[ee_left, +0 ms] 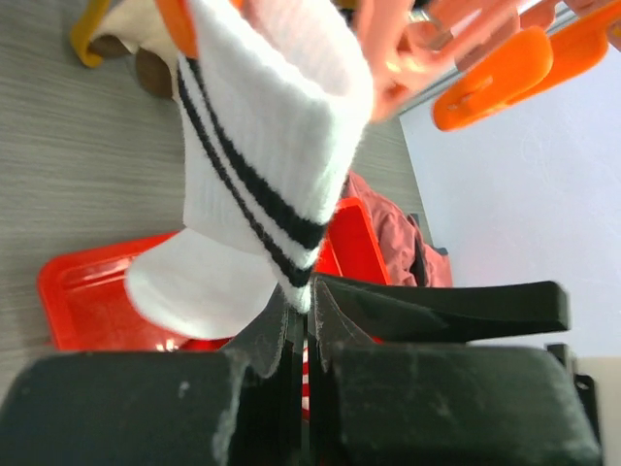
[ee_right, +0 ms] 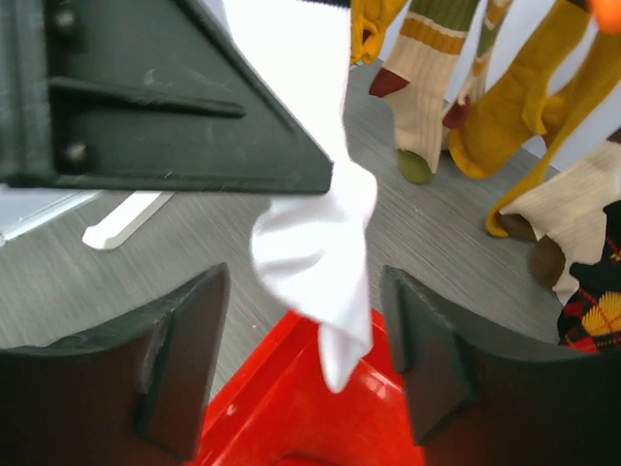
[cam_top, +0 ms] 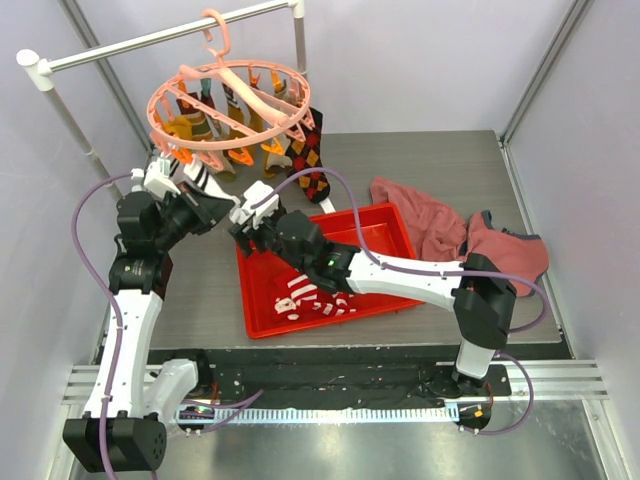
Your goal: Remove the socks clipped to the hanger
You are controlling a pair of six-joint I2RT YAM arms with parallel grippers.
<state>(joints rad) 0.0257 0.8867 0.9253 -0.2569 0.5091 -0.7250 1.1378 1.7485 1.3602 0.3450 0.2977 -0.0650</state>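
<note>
The pink round hanger [cam_top: 230, 100] hangs by its hook from the rail, with several socks clipped under it. A white sock with dark bands [ee_left: 262, 126] hangs from an orange peg [ee_left: 490, 83]. My left gripper [ee_left: 309, 296] is shut on this sock's lower edge. The sock's white toe [ee_right: 320, 243] dangles between the fingers of my right gripper [ee_right: 303, 282], which is open and does not touch it. Mustard socks [ee_right: 505, 107] and an argyle sock [cam_top: 308, 165] stay clipped. In the top view both grippers [cam_top: 235, 215] meet just in front of the hanger's middle.
A red tray [cam_top: 385, 225] lies right under the grippers and holds a red-and-white striped sock [cam_top: 305, 295]. A reddish-pink cloth [cam_top: 450, 235] lies right of the tray. The white rail [cam_top: 170, 40] and its posts stand at the back left.
</note>
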